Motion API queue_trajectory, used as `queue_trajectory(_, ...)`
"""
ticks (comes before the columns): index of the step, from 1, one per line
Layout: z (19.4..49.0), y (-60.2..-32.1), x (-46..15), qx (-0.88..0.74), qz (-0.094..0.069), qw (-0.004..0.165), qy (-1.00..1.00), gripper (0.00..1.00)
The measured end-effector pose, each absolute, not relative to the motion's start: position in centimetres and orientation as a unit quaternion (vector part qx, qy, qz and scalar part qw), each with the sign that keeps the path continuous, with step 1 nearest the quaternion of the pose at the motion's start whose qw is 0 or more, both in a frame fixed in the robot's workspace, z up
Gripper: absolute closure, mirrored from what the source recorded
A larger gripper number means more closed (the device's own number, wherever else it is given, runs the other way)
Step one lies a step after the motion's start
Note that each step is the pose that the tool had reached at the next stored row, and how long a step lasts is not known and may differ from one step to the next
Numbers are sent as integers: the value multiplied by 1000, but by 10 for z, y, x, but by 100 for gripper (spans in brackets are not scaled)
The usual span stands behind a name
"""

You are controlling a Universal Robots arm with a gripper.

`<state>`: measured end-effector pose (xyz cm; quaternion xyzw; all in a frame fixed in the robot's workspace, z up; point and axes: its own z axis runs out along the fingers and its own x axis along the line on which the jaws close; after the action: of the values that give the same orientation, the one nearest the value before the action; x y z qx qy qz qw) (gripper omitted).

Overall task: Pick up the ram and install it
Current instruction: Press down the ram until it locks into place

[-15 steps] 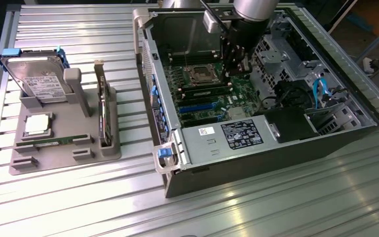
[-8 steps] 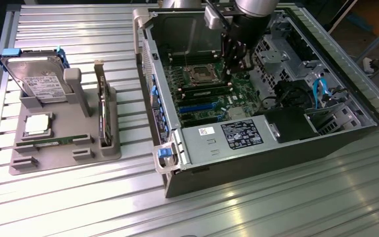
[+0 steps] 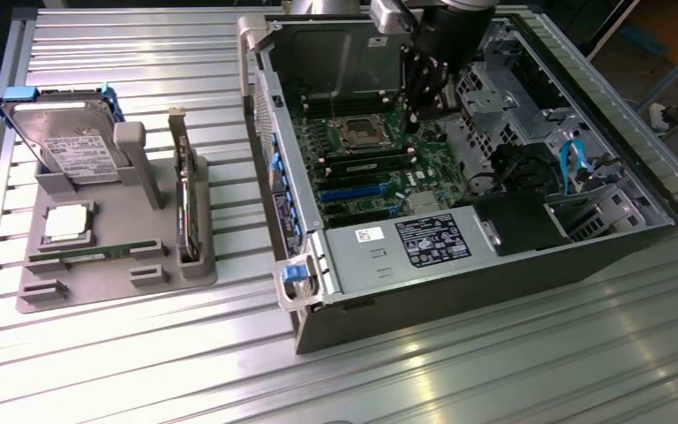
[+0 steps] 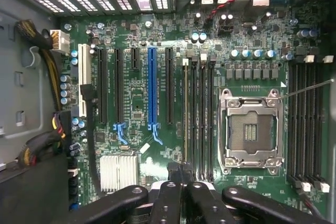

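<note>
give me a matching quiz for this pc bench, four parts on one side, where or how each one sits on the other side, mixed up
Things:
1. hard drive
2. CPU chip
3. ram
4. CPU socket

Descriptions:
a. green, on edge in the grey holder
b. empty, on the motherboard inside the case
c. upright, in a blue-handled frame
d. silver, lying flat on the grey holder

Pairs: 1-c, 2-d, 3-a, 4-b
</note>
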<state>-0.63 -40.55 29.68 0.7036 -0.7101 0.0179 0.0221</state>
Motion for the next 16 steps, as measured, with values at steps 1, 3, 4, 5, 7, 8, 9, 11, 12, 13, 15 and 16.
queue_trajectory(1, 300, -405, -6, 704, 18, 22, -710, 89)
queue_trajectory(3, 305, -406, -6, 704, 18, 22, -710, 89)
queue_trajectory(4, 308, -406, -6, 704, 18, 22, -710, 89)
queue_trajectory(5, 310, -406, -6, 704, 18, 22, -710, 89)
queue_trajectory(7, 313, -405, -6, 704, 18, 23, -710, 89)
queue_trajectory(8, 315, -405, -6, 704, 19, 23, -710, 89)
queue_trajectory(9, 317, -405, -6, 704, 19, 23, -710, 89)
queue_trajectory(11, 322, -405, -6, 704, 19, 24, -710, 89)
queue_trajectory(12, 324, -405, -6, 704, 20, 24, -710, 89)
queue_trajectory(13, 326, -405, -6, 704, 20, 24, -710, 89)
queue_trajectory(15, 326, -405, -6, 704, 20, 24, -710, 89)
queue_trajectory(16, 326, -405, -6, 704, 20, 24, -710, 89)
